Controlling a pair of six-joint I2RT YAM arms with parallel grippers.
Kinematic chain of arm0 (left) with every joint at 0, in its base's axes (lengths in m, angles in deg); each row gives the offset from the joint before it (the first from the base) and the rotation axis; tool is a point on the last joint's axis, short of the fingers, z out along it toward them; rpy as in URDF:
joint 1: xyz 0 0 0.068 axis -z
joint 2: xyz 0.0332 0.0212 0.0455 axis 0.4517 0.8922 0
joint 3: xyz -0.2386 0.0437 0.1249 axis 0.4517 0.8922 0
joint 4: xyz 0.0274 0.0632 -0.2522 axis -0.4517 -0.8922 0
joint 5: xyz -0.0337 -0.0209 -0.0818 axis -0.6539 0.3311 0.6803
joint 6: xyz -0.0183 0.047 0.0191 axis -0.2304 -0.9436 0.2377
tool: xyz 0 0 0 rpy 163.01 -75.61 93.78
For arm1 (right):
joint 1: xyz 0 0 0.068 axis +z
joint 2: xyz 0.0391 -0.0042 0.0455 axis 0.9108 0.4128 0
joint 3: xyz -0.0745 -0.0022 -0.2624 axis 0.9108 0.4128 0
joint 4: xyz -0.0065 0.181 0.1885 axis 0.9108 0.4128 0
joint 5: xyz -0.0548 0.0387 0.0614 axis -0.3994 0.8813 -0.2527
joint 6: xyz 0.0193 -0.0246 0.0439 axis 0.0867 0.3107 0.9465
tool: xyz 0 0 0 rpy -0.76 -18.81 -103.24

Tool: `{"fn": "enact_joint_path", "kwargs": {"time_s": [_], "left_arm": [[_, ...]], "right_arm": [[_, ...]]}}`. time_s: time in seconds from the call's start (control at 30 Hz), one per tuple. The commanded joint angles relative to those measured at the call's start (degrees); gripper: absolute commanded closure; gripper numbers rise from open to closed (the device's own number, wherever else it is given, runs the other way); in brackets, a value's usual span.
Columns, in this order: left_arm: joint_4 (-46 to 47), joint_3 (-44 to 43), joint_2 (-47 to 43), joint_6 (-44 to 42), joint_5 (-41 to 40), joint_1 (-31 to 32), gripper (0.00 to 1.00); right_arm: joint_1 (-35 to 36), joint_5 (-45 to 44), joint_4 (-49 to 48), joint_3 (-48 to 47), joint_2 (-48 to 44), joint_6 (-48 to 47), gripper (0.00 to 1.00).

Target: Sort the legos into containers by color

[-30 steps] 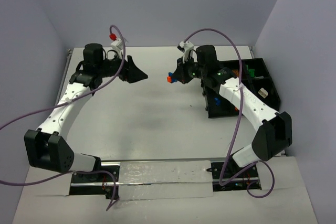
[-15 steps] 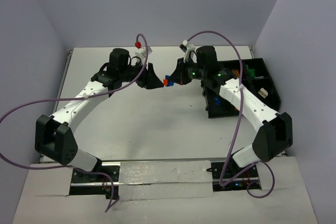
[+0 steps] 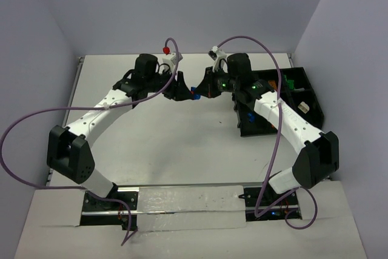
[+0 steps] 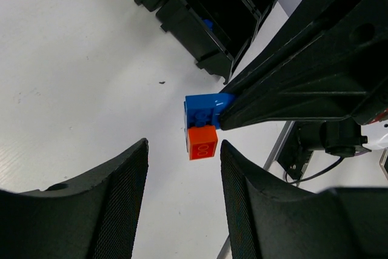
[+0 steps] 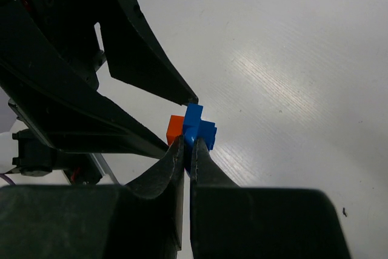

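As left hand [image 4: 183, 165] straddles joined legos [image 4: 201, 130], midair

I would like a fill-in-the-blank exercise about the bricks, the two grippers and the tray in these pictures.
The held brick in the right gripper is ____.
The second brick, joined to it, is ____.
The left gripper has a finger on each side of the second brick, and its jaws are ____.
The black tray lies on the robot's ____ side.
Missing words: blue, orange, open, right.
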Motion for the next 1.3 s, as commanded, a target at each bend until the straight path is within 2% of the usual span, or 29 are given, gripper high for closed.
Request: {"fn": "enact_joint_path", "kwargs": {"time_s": [0.0,0.13,0.2,0.27,0.43,0.6,0.8,0.9,1.07,1.27], "left_arm": [[-0.36,-3.62,0.49,-1.00,-1.35,1.22,0.44],[-0.72,-3.93,0.83,-1.54,-1.79,1.85,0.53],[-0.88,-4.05,0.94,-1.85,-2.05,2.11,0.62],[-1.06,-4.09,1.08,-1.88,-2.24,2.18,0.76],[-1.85,-4.27,1.34,-2.12,-3.15,2.25,0.99],[-2.69,-3.29,0.01,-3.05,-5.00,2.18,1.00],[-2.87,-0.42,-2.13,-3.24,-3.41,0.36,1.00],[-2.19,0.95,-2.84,-2.86,-0.90,-0.95,1.00],[-4.30,-0.12,-1.52,-4.00,2.43,-1.91,1.00],[-5.27,-0.93,-0.75,-4.85,3.45,-2.14,1.00]], "right_arm": [[0.53,-0.40,-2.12,-0.05,-2.08,0.49,1.00],[0.62,-0.43,-2.12,-0.14,-1.98,0.66,1.00],[0.66,-0.74,-2.08,-0.14,-1.90,0.66,1.00],[0.62,-1.27,-1.86,-0.14,-1.90,0.73,1.00],[0.71,-4.54,-1.06,-0.05,-2.08,0.66,1.00],[-0.83,-9.11,0.99,0.60,-3.11,-0.28,1.00],[-8.22,-13.15,3.00,4.28,-5.77,-1.33,1.00],[-13.58,-12.36,3.90,6.96,-8.01,-1.62,1.00],[-18.07,-11.29,8.93,8.04,-10.62,-8.55,1.00],[-21.65,-16.35,14.17,9.10,-12.12,-17.62,1.00]]}}
